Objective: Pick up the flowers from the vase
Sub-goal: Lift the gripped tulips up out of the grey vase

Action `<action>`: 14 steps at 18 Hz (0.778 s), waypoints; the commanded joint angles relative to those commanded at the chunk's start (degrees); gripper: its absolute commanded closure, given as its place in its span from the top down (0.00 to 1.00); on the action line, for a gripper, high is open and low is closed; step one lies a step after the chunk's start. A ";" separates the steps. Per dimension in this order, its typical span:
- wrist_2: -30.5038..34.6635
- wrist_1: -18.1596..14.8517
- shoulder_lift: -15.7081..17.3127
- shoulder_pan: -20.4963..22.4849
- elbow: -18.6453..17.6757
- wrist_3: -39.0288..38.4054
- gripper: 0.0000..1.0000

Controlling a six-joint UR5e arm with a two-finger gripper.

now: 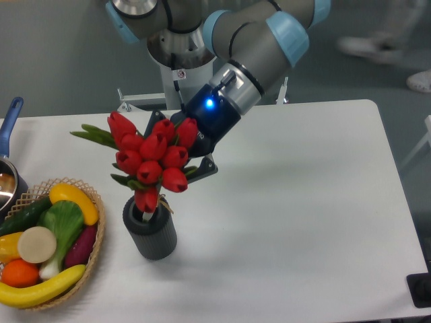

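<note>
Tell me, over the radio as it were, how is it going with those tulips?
Hand shut on the flowers. Bunch raised, stem ends barely inside the vase mouth. Basket sits left of vase, nothing blocking.

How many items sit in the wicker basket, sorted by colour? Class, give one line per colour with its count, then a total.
Contents of the wicker basket:
Yellow: 3, the banana, a yellow piece on top, one at the left edge
Green: 2
Orange: 1
Purple: 1
Cream: 1, a round slice
Total: 8 visible
</note>
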 joint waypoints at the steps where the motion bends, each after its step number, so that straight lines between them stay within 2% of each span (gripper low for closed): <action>1: 0.78 0.00 0.70 0.09 0.00 -0.36 0.35; 3: 2.98 0.00 2.02 0.35 0.00 -1.58 0.35; 7: 3.16 -0.18 2.73 1.84 -0.35 -2.64 0.35; 12: 3.08 -0.09 2.56 7.63 -0.53 -2.21 0.35; 14: 3.08 0.26 1.51 10.53 0.00 -1.42 0.35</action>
